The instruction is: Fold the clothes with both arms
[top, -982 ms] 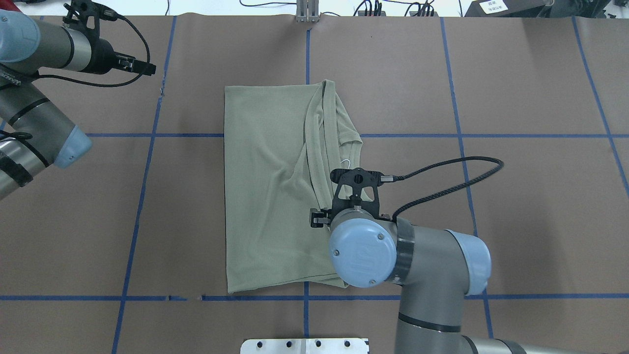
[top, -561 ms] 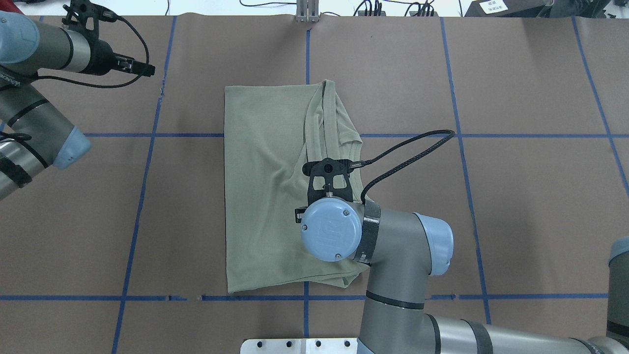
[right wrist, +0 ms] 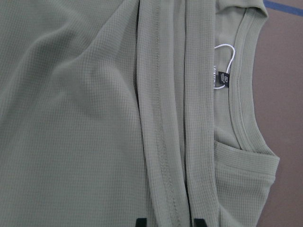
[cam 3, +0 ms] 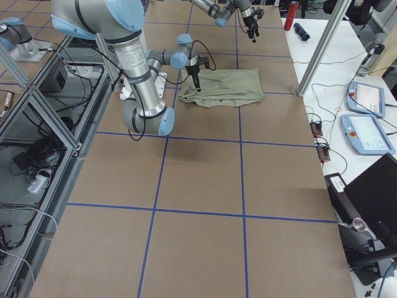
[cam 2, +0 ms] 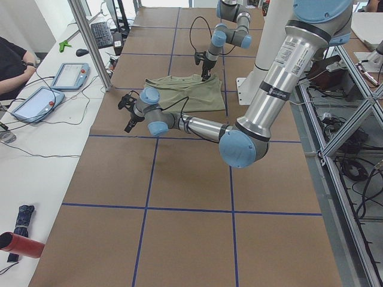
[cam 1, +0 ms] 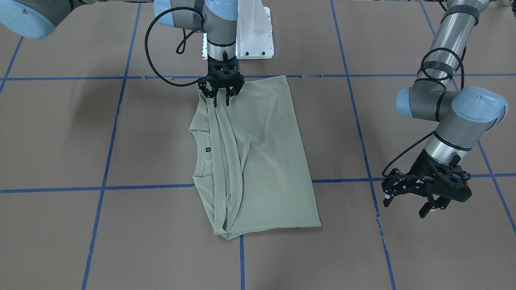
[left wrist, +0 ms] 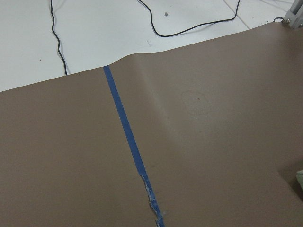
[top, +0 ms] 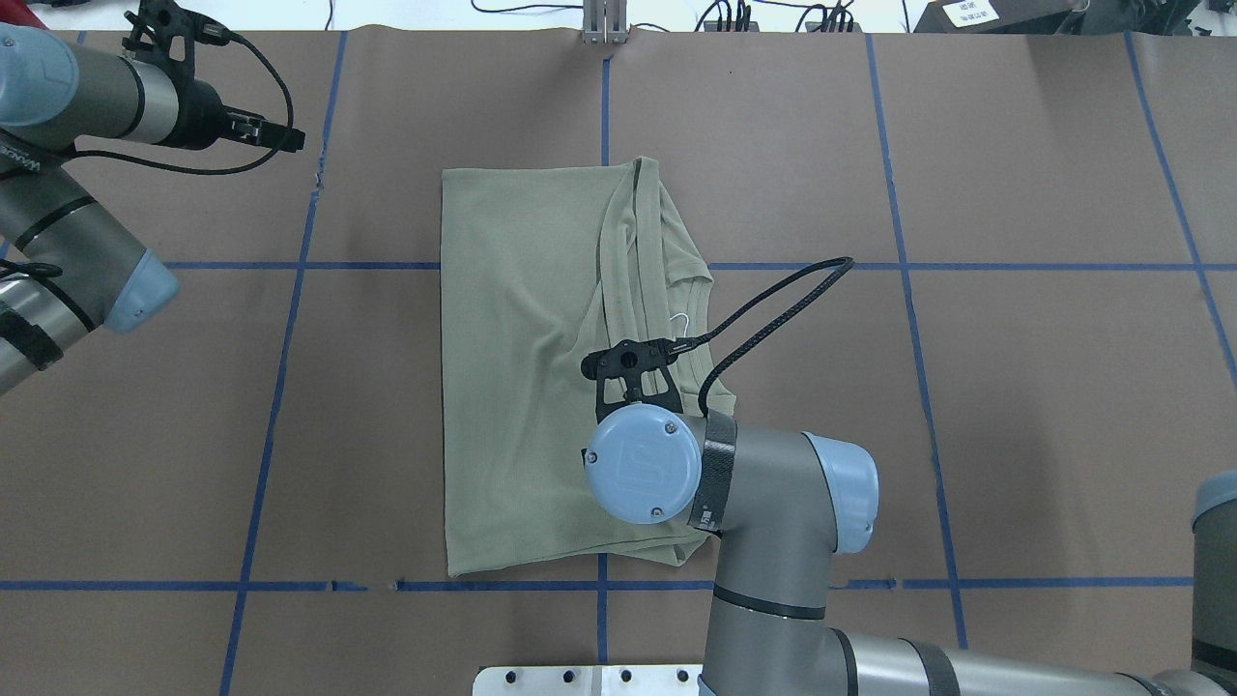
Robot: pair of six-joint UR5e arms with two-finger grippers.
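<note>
**Right wrist swung left over the folded shirt**

Moved since a second back: right arm (top: 773, 503) has swung leftward. Its wrist now sits above the shirt's middle-right part instead of over the right edge. The loop of black cable (top: 773, 309) has drawn in with it. Left arm and shirt lie as before.

Overhead view, left to right:

- Left arm (top: 87, 97) is at the far-left corner of the table (top: 1015, 435), well apart from the cloth. Left gripper (cam 1: 404, 205) hangs over bare brown paper near a blue tape line (left wrist: 125, 118). Its fingers are spread, with nothing between them.
- Shirt (top: 522, 387), sage green, lies flat at table centre, folded to a long rectangle. The left part is smooth. Folded bands (right wrist: 165, 118) run lengthwise right of centre. The neck opening is on the right edge, with the dark label (right wrist: 221, 78) and white string loop (right wrist: 226, 49) showing.
- Right gripper (cam 1: 221, 102) points straight down at the shirt's robot-side end, over the bands. The wrist view shows two black fingertips (right wrist: 140, 222) apart, one on either side of the bands, not closed on them. Whether they press the cloth, I cannot tell.
</note>
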